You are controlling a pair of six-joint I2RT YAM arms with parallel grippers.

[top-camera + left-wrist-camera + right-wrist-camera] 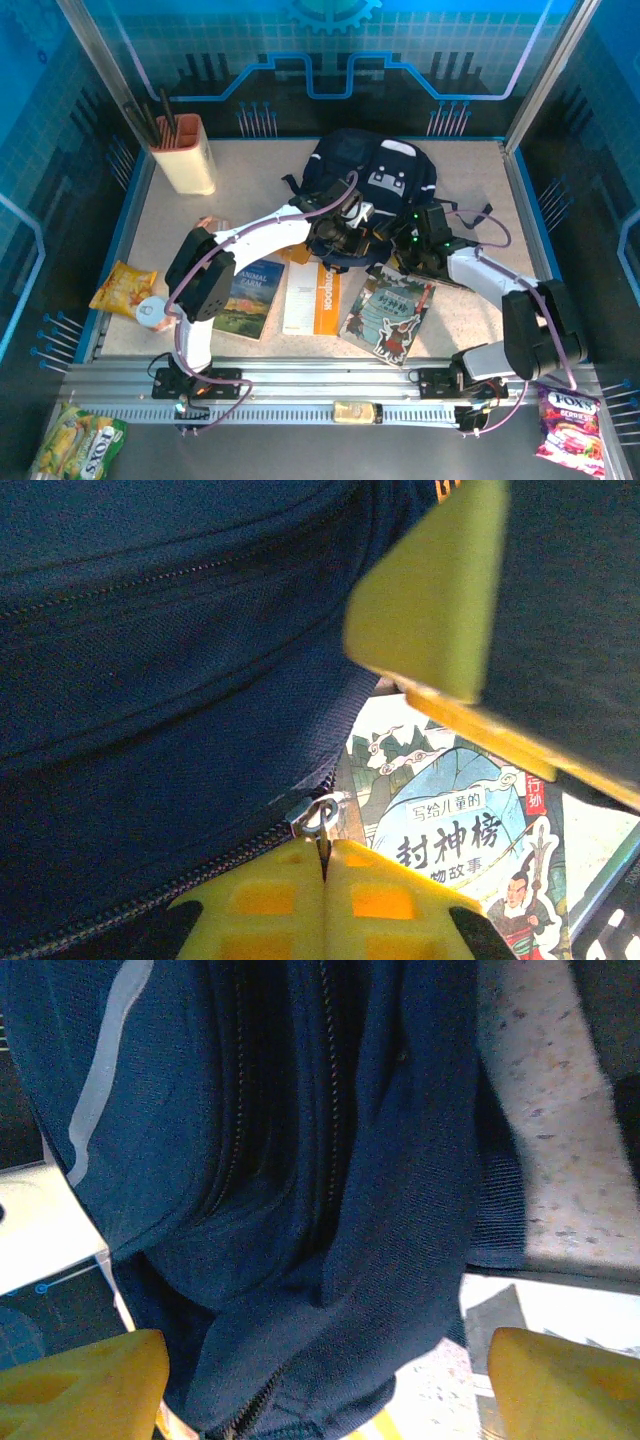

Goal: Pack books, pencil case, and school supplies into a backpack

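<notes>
The navy backpack lies at the back middle of the table. My left gripper is at its front edge, shut on the metal zipper pull, which sits pinched between the yellow fingertips. My right gripper is open beside it, with loose backpack fabric lying between its spread fingers. Three books lie in front: Animal Farm, a white-and-orange notebook and a cartoon-cover book. A cream pencil case stands upright at the back left.
A yellow snack packet and a tape roll lie at the left edge. Candy bags sit outside the rail at the front corners. Blue walls enclose the table.
</notes>
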